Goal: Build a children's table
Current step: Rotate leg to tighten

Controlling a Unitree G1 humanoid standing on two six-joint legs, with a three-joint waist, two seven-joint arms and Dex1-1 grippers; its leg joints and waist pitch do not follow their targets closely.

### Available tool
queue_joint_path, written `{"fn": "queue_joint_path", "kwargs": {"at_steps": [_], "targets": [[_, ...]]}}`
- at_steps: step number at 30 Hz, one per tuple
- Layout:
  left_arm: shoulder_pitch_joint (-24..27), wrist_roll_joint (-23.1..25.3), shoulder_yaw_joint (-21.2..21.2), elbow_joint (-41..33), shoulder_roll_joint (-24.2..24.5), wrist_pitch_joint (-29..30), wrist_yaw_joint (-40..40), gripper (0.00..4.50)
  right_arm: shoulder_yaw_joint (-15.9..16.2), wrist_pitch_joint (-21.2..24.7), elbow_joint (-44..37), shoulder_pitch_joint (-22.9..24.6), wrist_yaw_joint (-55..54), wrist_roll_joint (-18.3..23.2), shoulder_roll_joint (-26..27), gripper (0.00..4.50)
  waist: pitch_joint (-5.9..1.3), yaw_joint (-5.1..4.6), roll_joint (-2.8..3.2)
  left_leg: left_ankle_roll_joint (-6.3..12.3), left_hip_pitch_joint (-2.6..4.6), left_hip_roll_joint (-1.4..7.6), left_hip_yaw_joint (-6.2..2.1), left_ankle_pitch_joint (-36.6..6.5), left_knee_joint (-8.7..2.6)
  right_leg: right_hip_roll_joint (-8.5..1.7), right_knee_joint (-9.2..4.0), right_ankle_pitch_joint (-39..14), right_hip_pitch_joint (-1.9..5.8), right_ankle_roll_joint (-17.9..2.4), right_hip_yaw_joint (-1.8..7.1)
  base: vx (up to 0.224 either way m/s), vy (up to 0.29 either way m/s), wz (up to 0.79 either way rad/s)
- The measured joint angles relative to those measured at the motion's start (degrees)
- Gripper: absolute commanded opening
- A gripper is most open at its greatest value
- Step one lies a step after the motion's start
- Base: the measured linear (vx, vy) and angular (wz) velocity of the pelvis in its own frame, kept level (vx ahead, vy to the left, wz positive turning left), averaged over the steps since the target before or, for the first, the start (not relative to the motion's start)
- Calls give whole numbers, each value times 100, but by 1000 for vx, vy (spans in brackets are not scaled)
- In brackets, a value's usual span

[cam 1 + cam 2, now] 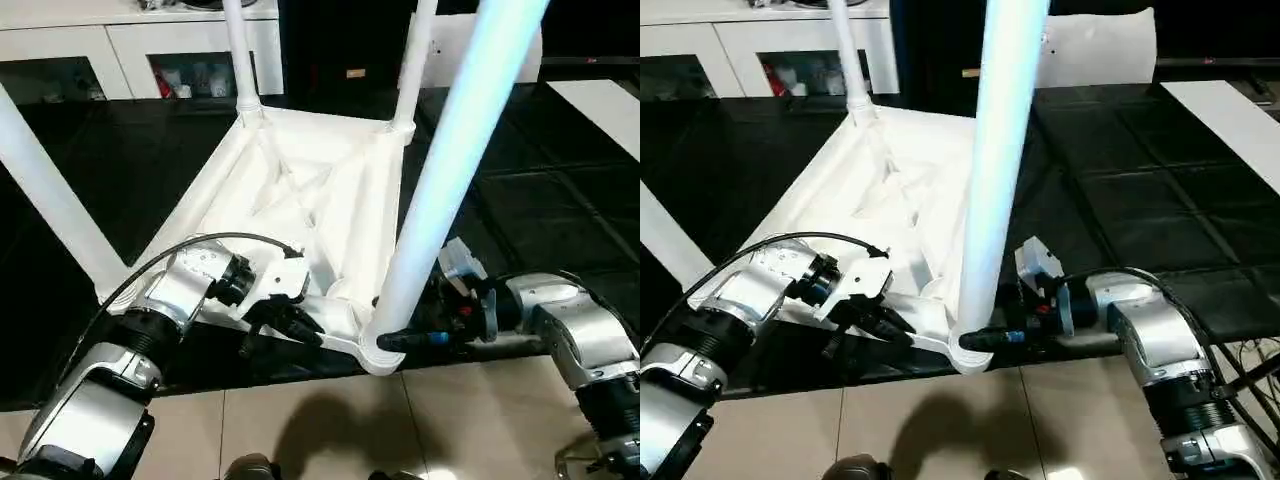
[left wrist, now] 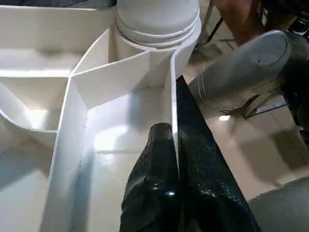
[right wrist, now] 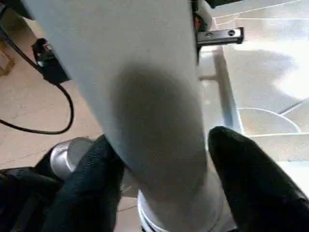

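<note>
The children's table lies upside down, its ribbed white underside facing up on a black surface. Two legs stand in the far corner sockets and a third leg rises at the left. The near leg stands in the front corner socket. My left gripper is shut on the thin rim wall beside that socket. My right gripper is closed around the near leg's base, with one black finger on each side.
A white cabinet with glass doors stands behind. A flat white board lies at the right on the black surface. Beige floor tiles run along the front edge, and a black cable lies on them.
</note>
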Motion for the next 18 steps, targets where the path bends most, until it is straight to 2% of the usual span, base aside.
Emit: {"fn": "queue_joint_path", "kwargs": {"at_steps": [6, 11, 16, 18], "targets": [[-11, -37, -41, 0, 24, -25, -18, 0, 38, 21, 18, -44, 76, 11, -15, 216, -1, 14, -2, 0, 0, 0, 0, 0, 2, 0, 1, 0, 0, 0, 0, 0, 0, 0], [-11, -39, 29, 0, -23, 110, 23, 0, 11, 175, -57, -29, -83, 56, 11, 210, -2, 10, -3, -1, 1, 0, 0, 1, 4, 0, 7, 0, 0, 0, 0, 0, 0, 0], [-31, 73, 185, 2, -94, 549, 703, 0, -298, 465, -273, 167, -1091, -10, 387, 210, -2, -19, -3, -37, 32, 2, 0, 15, 4, 0, 25, -11, 11, 24, 0, 0, 0, 0], [-32, 124, 299, 12, -184, 823, 1120, 0, -456, 455, -277, 202, -1717, -177, 676, 209, -2, -99, -2, -68, 40, 2, 1, 18, 2, 1, 25, -6, 14, 28, 0, 0, 0, 0]]}}
